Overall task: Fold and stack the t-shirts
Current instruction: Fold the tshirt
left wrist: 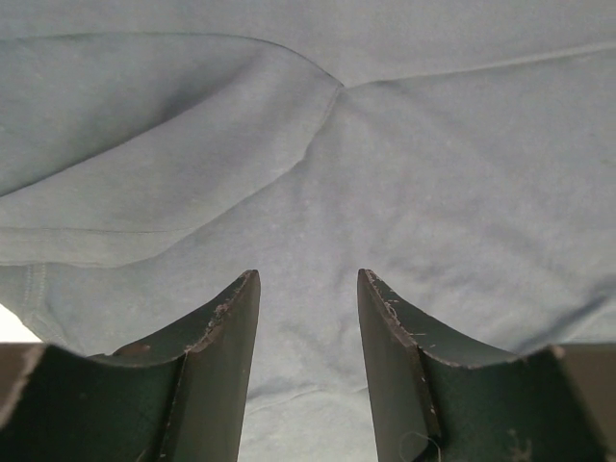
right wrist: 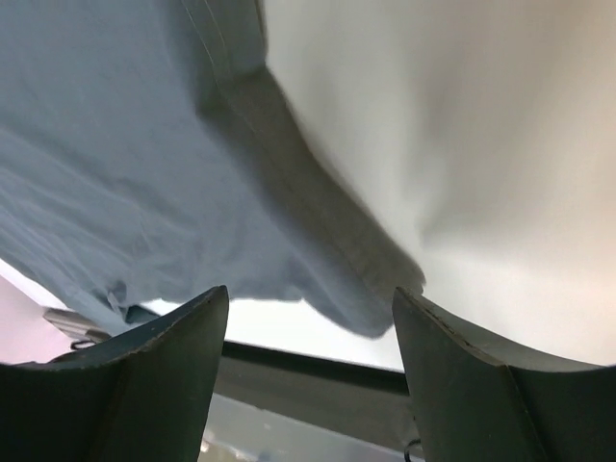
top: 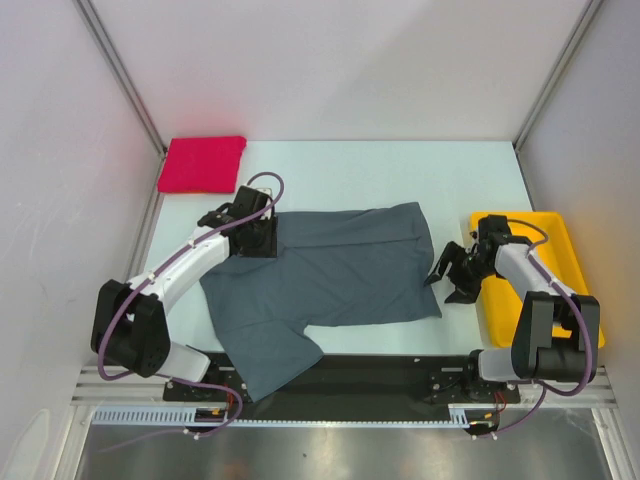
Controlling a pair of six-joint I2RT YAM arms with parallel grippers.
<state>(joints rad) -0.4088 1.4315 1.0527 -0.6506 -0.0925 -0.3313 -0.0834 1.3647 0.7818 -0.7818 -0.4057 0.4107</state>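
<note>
A: Left gripper (top: 256, 238) state?
B: Parted about halfway, nothing pinched. Raised well above the grey t-shirt (top: 340, 270), at its far left corner. On the left wrist camera, only grey cloth (left wrist: 433, 173) under and ahead of the gripper (left wrist: 306, 279), with a seam and soft creases just in front of the fingertips.
A: Right gripper (top: 447, 283)?
B: Wide, empty. Just off the shirt's right edge, no contact as far as visible. On the right wrist camera, hemmed shirt corner (right wrist: 115, 144) ahead and left of the gripper (right wrist: 310, 294), bare white bench (right wrist: 462, 125) ahead and right.
A: Grey shirt layout?
B: Spread flat between the two grippers, one flap trailing toward the near edge of the bench (top: 400, 170), beside the left arm's base.
A: Red t-shirt (top: 202, 164)?
B: Folded, well beyond the left gripper, at the far left corner of the bench, apart from the grey one.
A: Anything else?
B: Yellow tray (top: 560, 232), just behind the right gripper, under that arm.
</note>
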